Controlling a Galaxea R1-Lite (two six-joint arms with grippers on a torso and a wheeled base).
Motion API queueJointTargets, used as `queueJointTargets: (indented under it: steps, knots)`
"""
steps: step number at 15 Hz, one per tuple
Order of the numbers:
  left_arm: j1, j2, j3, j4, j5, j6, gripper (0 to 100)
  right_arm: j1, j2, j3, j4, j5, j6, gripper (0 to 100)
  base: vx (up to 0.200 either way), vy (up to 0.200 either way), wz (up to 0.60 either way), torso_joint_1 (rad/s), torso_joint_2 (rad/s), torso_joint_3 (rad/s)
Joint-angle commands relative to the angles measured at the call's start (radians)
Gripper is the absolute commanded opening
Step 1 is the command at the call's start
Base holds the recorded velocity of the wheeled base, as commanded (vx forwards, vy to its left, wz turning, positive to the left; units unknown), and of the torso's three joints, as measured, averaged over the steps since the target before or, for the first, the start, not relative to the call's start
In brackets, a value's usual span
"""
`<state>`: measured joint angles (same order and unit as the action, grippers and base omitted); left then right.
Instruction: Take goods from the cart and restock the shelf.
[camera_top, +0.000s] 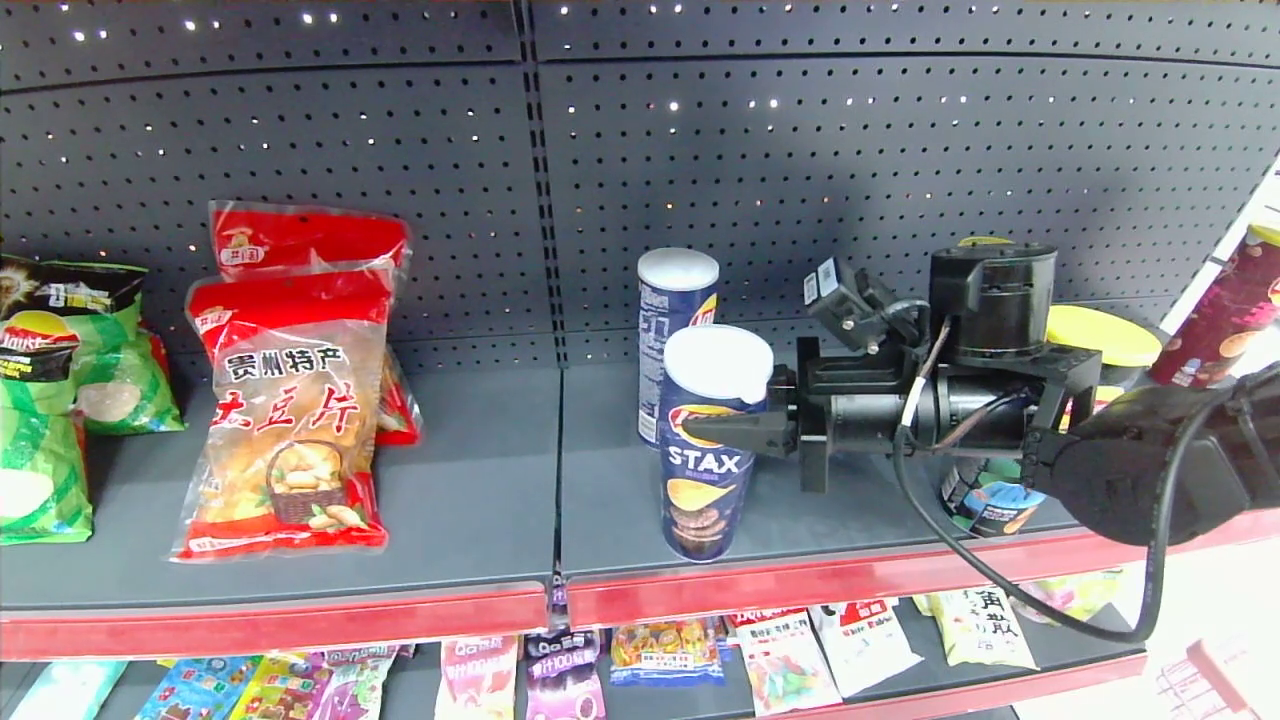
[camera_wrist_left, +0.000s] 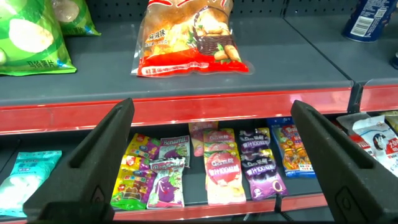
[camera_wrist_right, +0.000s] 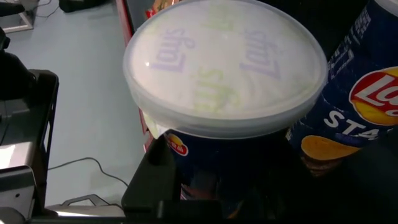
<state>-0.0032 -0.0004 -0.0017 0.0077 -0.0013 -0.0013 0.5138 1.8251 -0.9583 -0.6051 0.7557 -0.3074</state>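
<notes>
1. My left gripper (camera_wrist_left: 210, 118): fingers spread wide with nothing between them, held low in front of the red front lip (camera_wrist_left: 186, 107) of the shelf (camera_top: 470, 500).
2. Candy packets (camera_wrist_left: 221, 165): I see them through that gap, on the lower shelf board, laid flat in rows. They are purple, pink, green and blue.
3. My right gripper (camera_top: 738, 427): clamped on the blue chip can (camera_top: 708, 470), gripping a little below its white lid (camera_wrist_right: 224, 68). The can is upright at the front of the shelf, just right of the board seam, with its base close to the red lip. I cannot tell whether it bears fully on the board.
4. Second blue can (camera_top: 676, 320): upright, just behind the held one and slightly to its left, with a white lid on.
5. Red potato-chip bag (camera_top: 285, 420): left of the seam, leaning back against another red bag (camera_top: 305, 240) behind it.
6. Green bags (camera_top: 45, 400): stacked at the far left end of the shelf.
7. Yellow-lidded can (camera_top: 1105, 335): behind my right arm and mostly hidden.
8. Perforated back panel (camera_top: 800, 150): dark, closing the rear of the shelf.
</notes>
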Motion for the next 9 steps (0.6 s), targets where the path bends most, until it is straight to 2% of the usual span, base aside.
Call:
queueJointTargets:
  steps: [1, 9]
  knots:
    - [0.000, 0.000, 0.000, 0.000, 0.000, 0.000, 100, 0.003, 0.008, -0.005, 0.001, 0.001, 0.005, 0, 0.000, 0.000, 0.00, 0.000, 0.00, 0.000]
    - [0.000, 0.000, 0.000, 0.000, 0.000, 0.000, 100, 0.005, 0.025, 0.001, 0.001, 0.019, 0.002, 0, 0.000, 0.000, 0.00, 0.000, 0.00, 0.000]
